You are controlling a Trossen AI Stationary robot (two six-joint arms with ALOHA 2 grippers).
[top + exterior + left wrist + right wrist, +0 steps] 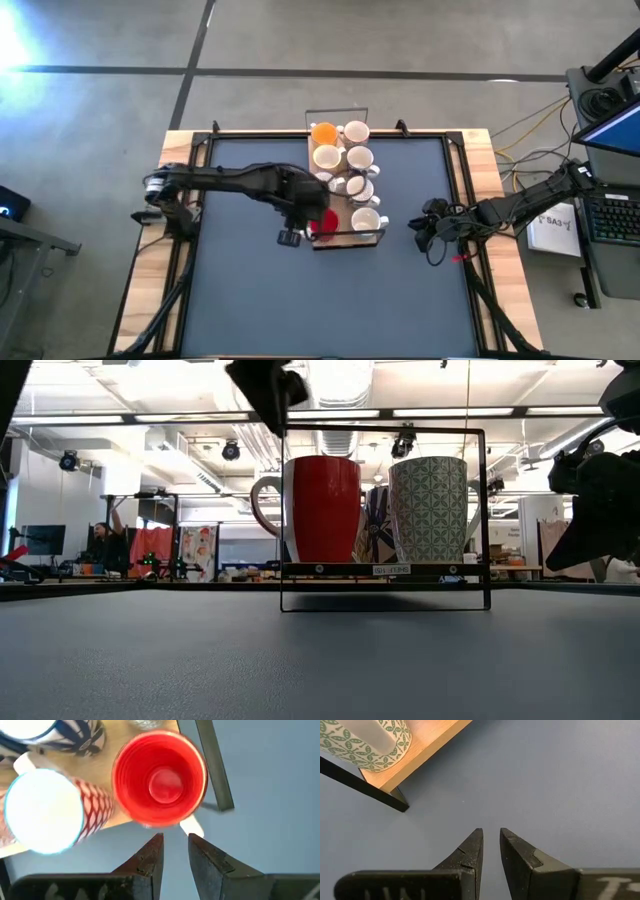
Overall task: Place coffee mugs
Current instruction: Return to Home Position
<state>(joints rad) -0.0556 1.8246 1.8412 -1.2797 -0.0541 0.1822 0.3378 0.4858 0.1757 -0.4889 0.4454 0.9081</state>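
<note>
Hands slightly parted, empty: left hand [174,837] seemingly over red mug [160,780], right hand [490,832] aside

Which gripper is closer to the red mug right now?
Left. The left gripper hangs just beside the red mug at the shelf corner; the right gripper sits out past the shelf's opposite side, beyond the green-patterned mug.

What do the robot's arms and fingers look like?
Both arms are dark, thin and jointed. The left arm has a silvery part at its base, and the right arm has a black cable looping near its wrist. The left fingers and right fingers are dark wedges tapering to narrow tips. White lettering marks the right gripper body.
</note>
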